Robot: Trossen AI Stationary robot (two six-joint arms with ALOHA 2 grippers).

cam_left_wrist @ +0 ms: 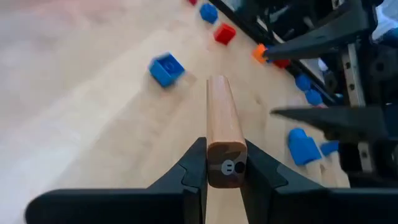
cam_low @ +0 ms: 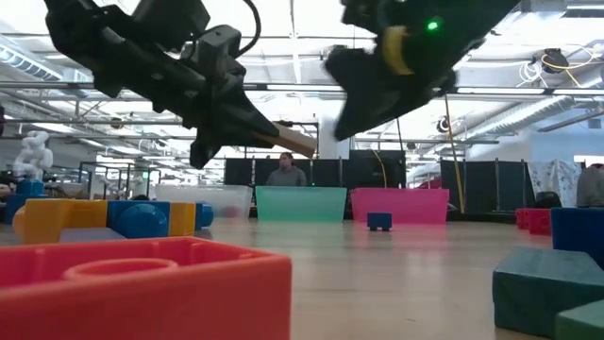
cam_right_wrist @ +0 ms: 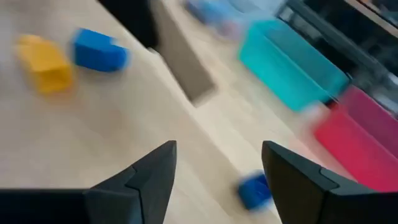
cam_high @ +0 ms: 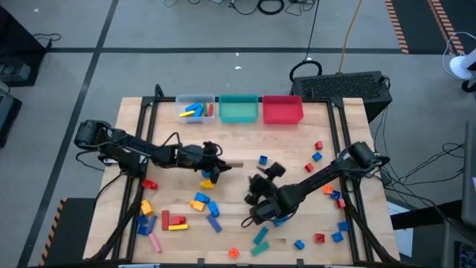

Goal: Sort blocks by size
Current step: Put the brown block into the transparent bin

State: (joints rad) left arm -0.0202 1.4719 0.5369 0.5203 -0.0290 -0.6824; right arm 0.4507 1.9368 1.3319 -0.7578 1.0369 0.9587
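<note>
Wooden table (cam_high: 245,179) carries scattered blocks (cam_high: 199,202). At mid-left, the left gripper (cam_left_wrist: 225,163) is clamped on a long tan wooden bar (cam_left_wrist: 222,118), held above the tabletop, long axis level and pointing toward the table's right. Right of it, the right gripper (cam_right_wrist: 217,171) hangs spread wide, holding nothing

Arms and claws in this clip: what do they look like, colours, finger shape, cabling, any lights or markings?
Both arms are black and jointed. The left arm carries a looping black cable near its wrist. The right arm shows a lit green indicator and a yellow patch in the low view. The left claw and the right claw each have two matte black, wedge-shaped fingers tapering to points.
</note>
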